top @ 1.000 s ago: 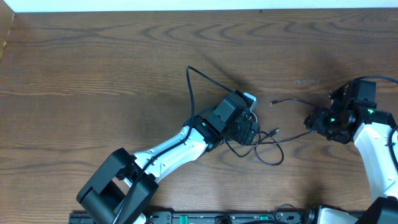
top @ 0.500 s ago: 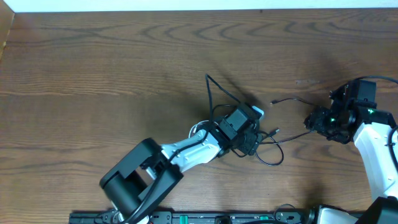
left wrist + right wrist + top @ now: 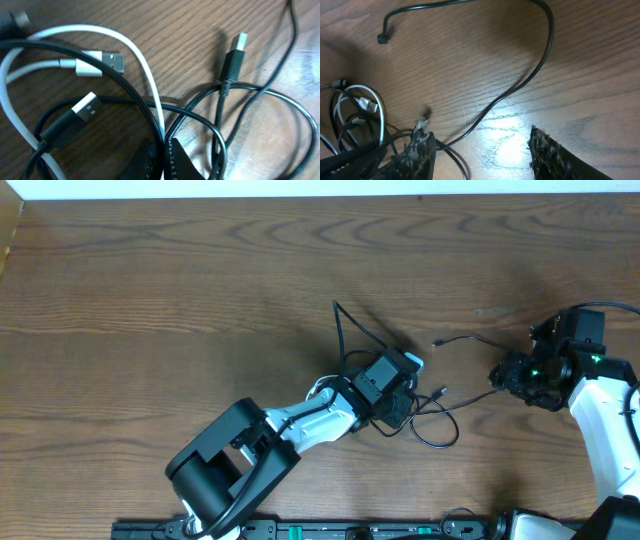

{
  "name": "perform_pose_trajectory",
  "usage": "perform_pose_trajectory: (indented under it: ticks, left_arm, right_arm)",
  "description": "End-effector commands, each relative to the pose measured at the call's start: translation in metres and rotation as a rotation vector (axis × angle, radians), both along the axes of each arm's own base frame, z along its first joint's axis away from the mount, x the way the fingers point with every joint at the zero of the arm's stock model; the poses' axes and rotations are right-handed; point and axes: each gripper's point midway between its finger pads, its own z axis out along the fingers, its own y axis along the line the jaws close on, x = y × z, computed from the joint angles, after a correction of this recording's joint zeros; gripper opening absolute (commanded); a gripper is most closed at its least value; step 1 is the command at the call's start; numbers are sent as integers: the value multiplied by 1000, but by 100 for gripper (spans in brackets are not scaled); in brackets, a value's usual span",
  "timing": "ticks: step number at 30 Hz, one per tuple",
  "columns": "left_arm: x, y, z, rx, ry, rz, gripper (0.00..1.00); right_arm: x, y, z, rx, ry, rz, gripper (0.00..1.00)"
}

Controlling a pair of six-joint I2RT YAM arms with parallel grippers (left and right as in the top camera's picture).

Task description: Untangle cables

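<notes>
The cables (image 3: 425, 412) lie tangled at mid-table: black loops, a white cable (image 3: 135, 55), a silver USB plug (image 3: 100, 62) and two black USB plugs (image 3: 75, 117) (image 3: 235, 55). My left gripper (image 3: 400, 402) sits on the tangle. In the left wrist view the left gripper (image 3: 161, 159) is shut on a black cable strand, with the white cable running right beside it. One black cable (image 3: 540, 65) trails right, its small plug (image 3: 438, 341) lying free. My right gripper (image 3: 502, 376) stands open to the right of the tangle; in its wrist view the right gripper (image 3: 480, 155) has black strands on the table between its fingers.
The wooden table (image 3: 150, 310) stretches left and back to a white wall edge (image 3: 300, 188). The arm bases and a black rail (image 3: 350, 530) line the front edge. A thick black wire (image 3: 600, 308) loops over the right arm.
My left arm swung right and settled onto the tangle, and its gripper closed on a black strand. The free plug end shifted slightly. The right arm stayed still.
</notes>
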Motion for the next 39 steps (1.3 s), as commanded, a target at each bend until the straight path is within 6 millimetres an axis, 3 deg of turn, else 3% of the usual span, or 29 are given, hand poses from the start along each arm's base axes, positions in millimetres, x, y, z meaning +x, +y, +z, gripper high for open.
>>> perform_pose_trajectory:
  ticks: [1, 5, 9, 13, 16, 20, 27, 34, 39]
  left_arm:
    - [13, -1, 51, -82, -85, 14, 8]
    - [23, 10, 94, -148, -133, 60, 7]
    - [34, 26, 144, -253, -160, 157, 8]
    - [46, 47, 192, -357, -209, 248, 8]
    - [55, 67, 216, -424, -211, 330, 8]
    - [53, 74, 229, -454, -217, 327, 8]
    - [52, 75, 233, -461, -222, 325, 8]
    - [52, 75, 233, -460, -222, 326, 8]
    - [52, 75, 233, -460, -222, 325, 8]
  right_arm:
    - [0, 4, 0, 7, -1, 20, 57]
    - [2, 12, 3, 52, -15, 33, 66]
    - [13, 30, 12, 162, -78, 66, 96]
    - [21, 44, 22, 245, -129, 100, 96]
    - [23, 46, 24, 255, -142, 106, 92]
    - [20, 46, 23, 258, -130, 104, 96]
    - [20, 46, 22, 259, -127, 103, 98]
    - [20, 46, 22, 258, -128, 103, 89]
    - [19, 46, 22, 259, -126, 103, 88]
